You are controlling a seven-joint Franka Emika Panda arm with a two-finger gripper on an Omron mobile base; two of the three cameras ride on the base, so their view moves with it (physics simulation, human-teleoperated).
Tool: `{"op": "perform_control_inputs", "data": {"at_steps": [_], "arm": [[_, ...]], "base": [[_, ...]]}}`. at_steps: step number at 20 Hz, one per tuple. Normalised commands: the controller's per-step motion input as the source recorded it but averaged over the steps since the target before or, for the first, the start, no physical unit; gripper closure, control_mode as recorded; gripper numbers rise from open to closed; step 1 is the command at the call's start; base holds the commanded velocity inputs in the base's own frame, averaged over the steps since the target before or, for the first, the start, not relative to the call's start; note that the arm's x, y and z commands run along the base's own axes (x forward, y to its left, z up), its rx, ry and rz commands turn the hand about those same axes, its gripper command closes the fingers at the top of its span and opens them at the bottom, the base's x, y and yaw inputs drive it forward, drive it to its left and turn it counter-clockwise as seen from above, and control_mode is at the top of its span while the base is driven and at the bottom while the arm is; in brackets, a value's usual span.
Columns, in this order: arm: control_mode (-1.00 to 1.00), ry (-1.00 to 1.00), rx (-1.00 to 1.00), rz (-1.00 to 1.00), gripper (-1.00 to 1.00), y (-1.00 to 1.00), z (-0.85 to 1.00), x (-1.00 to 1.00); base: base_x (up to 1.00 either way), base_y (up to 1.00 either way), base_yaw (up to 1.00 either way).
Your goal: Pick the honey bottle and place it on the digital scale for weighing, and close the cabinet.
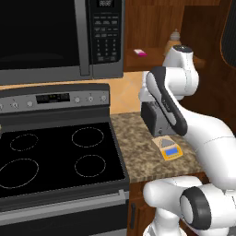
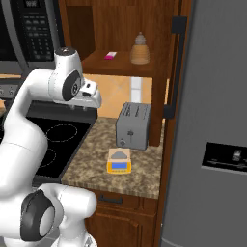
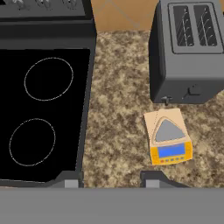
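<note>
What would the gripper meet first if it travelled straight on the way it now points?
Most likely the bare granite countertop, between the stove's glass cooktop and the digital scale. The gripper points straight down at it, fingers apart, though depth is uncertain.

- We see even, soft rendered light, no glare
- The toaster (image 3: 188, 52) casts a faint shadow on the counter (image 3: 118, 131)
- Edges look slightly soft; the cabinet (image 2: 120, 29) interior is dim
</note>
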Motion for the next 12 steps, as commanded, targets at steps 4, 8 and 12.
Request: {"op": "perform_control_inputs", "data": {"at_steps": [4, 8, 12], "arm": [[-1.00, -0.11, -0.01, 0.00, -1.00, 0.00, 0.00, -0.52], [-1.00, -0.31, 0.00, 0.00, -1.00, 0.00, 0.22, -0.68], [-1.00, -0.29, -0.01, 0.00, -1.00, -0.01, 0.55, -0.43]], "base": [[0.00, 0.00, 0.00], [0.00, 0.00, 0.00], [0.00, 0.00, 0.00]]}}
